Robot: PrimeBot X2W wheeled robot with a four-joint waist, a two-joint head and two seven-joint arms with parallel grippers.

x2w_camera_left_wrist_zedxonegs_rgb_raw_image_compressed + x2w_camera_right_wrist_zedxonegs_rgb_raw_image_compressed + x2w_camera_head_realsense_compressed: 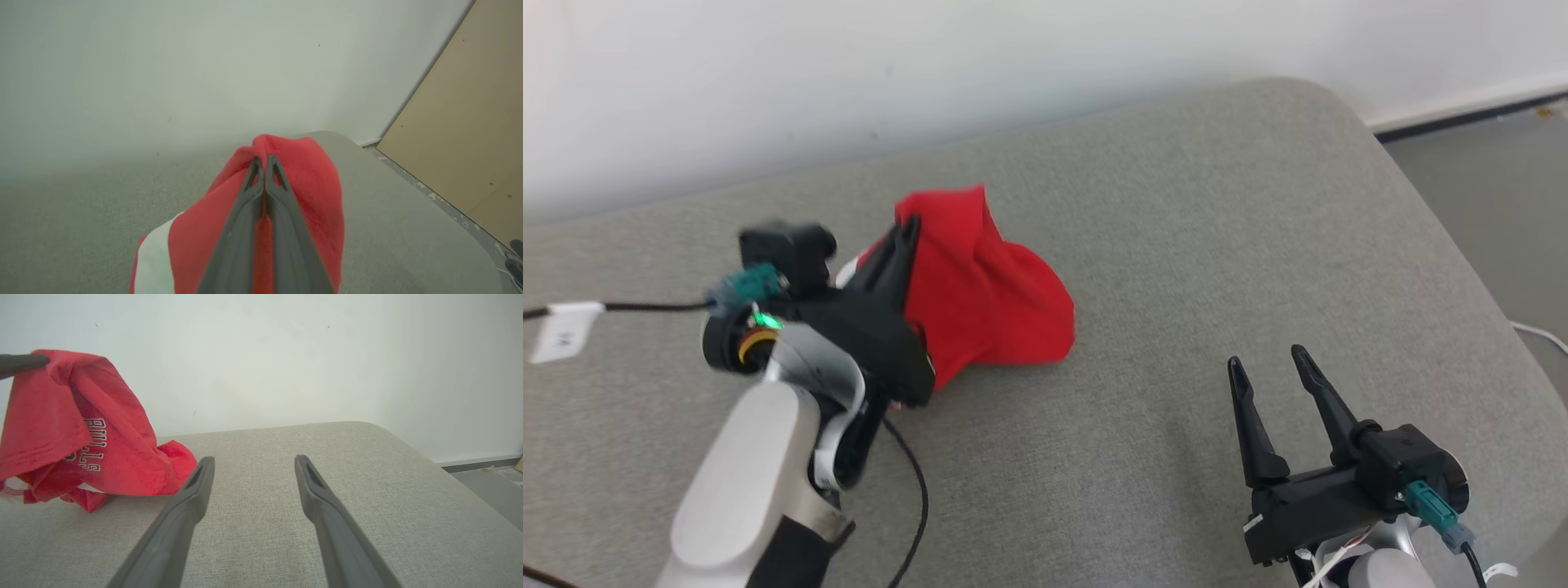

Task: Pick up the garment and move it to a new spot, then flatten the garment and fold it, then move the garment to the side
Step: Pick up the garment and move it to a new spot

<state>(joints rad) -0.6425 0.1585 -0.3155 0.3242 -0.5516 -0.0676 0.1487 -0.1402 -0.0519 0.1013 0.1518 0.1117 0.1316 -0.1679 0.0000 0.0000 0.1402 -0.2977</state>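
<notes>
The garment (pixel 988 294) is a red jersey with white trim and lettering, bunched up left of centre on the grey cushion. My left gripper (pixel 907 229) is shut on its top fold and holds that part lifted, while the lower folds still rest on the cushion. In the left wrist view the closed fingers (pixel 245 212) press together over the red cloth (pixel 314 179). My right gripper (pixel 1267 358) hovers open over bare cushion at the lower right, well clear of the jersey. In the right wrist view the garment (pixel 81 437) hangs at the left, with the right gripper (pixel 250 462) holding nothing.
A grey upholstered cushion (pixel 1217 229) spans the scene, its rounded edge falling off at the right to the floor (pixel 1503 180). A white wall (pixel 931 57) runs behind. A black cable with a white tag (pixel 564 331) trails at the left.
</notes>
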